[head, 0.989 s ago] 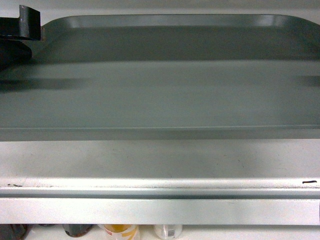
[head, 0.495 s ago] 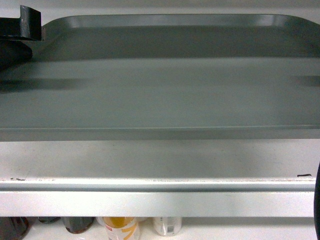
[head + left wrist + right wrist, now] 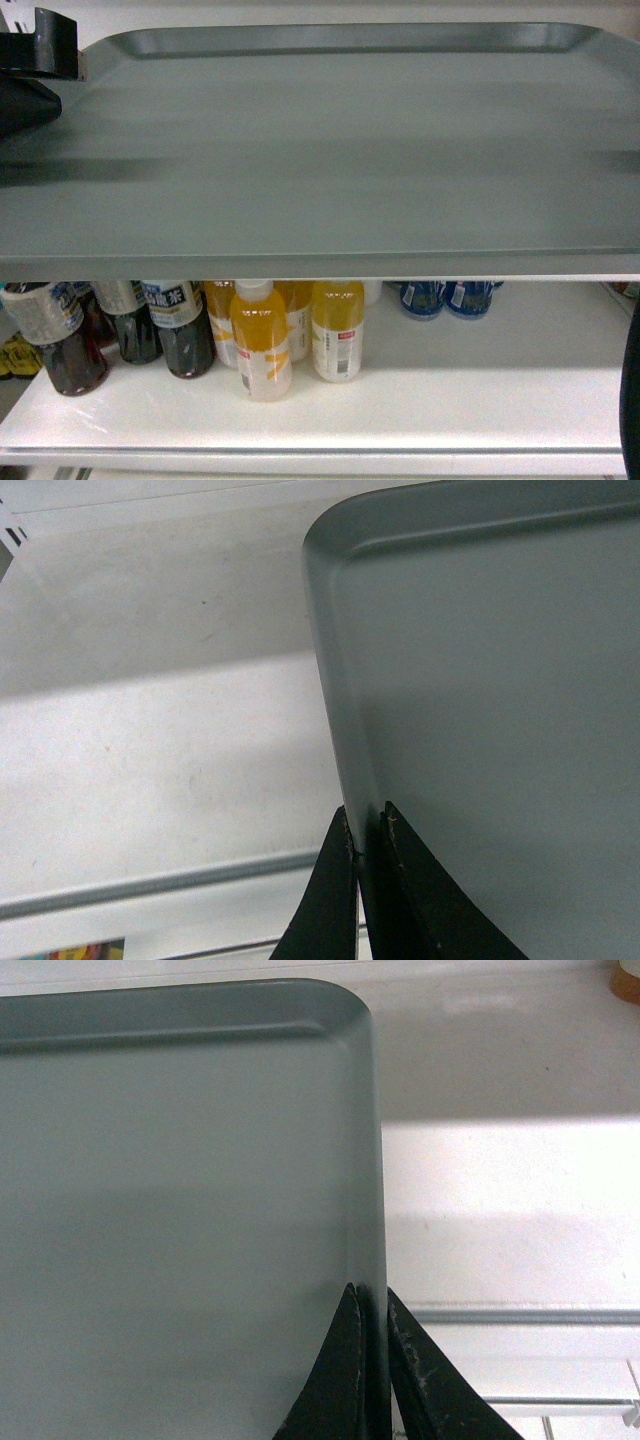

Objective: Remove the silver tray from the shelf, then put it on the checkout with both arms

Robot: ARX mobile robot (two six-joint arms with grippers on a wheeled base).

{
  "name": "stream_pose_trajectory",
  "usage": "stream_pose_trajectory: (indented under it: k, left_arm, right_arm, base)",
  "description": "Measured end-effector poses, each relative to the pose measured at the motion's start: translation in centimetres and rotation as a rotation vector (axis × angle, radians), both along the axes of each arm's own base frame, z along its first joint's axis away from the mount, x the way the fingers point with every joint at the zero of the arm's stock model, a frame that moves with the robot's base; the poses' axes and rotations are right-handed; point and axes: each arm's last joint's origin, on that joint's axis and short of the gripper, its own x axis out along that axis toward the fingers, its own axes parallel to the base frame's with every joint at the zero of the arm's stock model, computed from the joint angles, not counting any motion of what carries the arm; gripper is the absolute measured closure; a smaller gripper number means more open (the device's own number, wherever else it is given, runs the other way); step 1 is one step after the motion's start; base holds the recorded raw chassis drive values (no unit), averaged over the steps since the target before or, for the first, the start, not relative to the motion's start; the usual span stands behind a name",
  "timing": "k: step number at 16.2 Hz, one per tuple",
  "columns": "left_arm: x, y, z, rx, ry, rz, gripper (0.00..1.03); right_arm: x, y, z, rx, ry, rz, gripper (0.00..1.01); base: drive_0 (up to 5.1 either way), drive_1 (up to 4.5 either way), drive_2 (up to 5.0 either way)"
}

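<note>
The silver tray (image 3: 320, 150) fills the upper head view, held level in the air in front of the shelf. My left gripper (image 3: 365, 832) is shut on its left rim, seen in the head view as a black block at the top left, the left gripper (image 3: 60, 50). My right gripper (image 3: 372, 1305) is shut on its right rim. The white shelf (image 3: 150, 760) lies below and beyond the tray, with its grey front rail (image 3: 150, 885) behind the left jaws. The shelf (image 3: 510, 1210) also shows right of the tray. The checkout is out of view.
Under the tray a lower white shelf board (image 3: 450, 410) carries dark tea bottles (image 3: 180, 330), orange drink bottles (image 3: 262, 340) and blue-labelled bottles (image 3: 445, 298). A black part of my right arm (image 3: 631, 390) cuts the right edge.
The tray has come out toward me, over the shelf's front rail, which it now hides in the head view. The lower shelf and its bottles have come fully into sight. Both grips are unchanged.
</note>
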Motion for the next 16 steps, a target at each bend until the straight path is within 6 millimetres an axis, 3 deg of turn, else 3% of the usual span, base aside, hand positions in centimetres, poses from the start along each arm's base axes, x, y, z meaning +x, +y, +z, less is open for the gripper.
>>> stream_pose_trajectory:
  k: [16]
  left_arm:
    - [-0.06,0.04,0.08,-0.001,-0.002,0.0,0.99]
  right_arm:
    - [0.03,0.01,0.1,0.0,0.0,0.001,0.98]
  base:
    - [0.1,-4.22,4.3]
